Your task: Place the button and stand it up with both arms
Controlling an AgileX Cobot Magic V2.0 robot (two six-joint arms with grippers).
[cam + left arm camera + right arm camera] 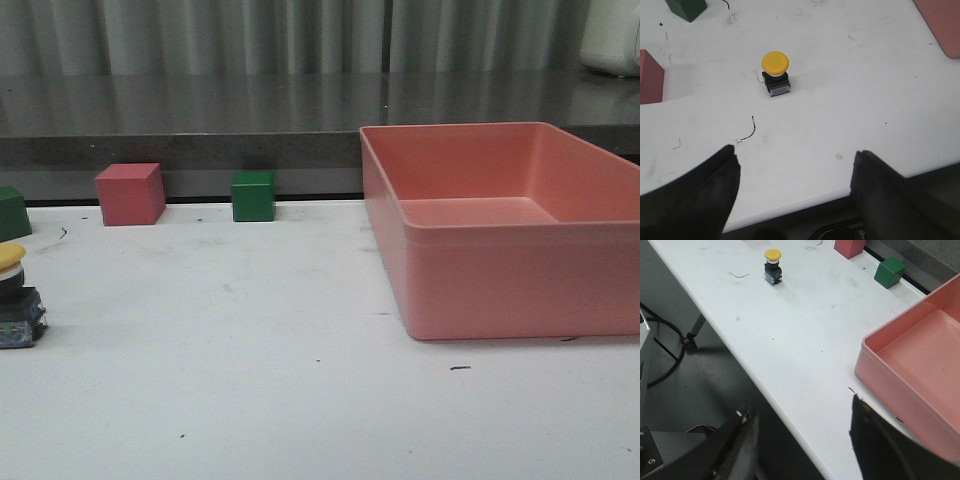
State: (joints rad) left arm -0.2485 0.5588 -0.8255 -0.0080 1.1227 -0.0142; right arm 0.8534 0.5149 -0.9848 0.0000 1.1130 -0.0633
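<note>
Both tools, left (796, 192) and right (802, 442), hang part open and empty, clear of the button (775, 73). It stands upright on the table (300, 380); the task looks done or unstarted.

Matte black claw fingers (695, 195)

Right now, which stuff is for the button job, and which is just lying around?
For the job:
button
left hand, open
right hand, open

Just lying around:
pink cube
green cube
second green cube
pink bin
</note>
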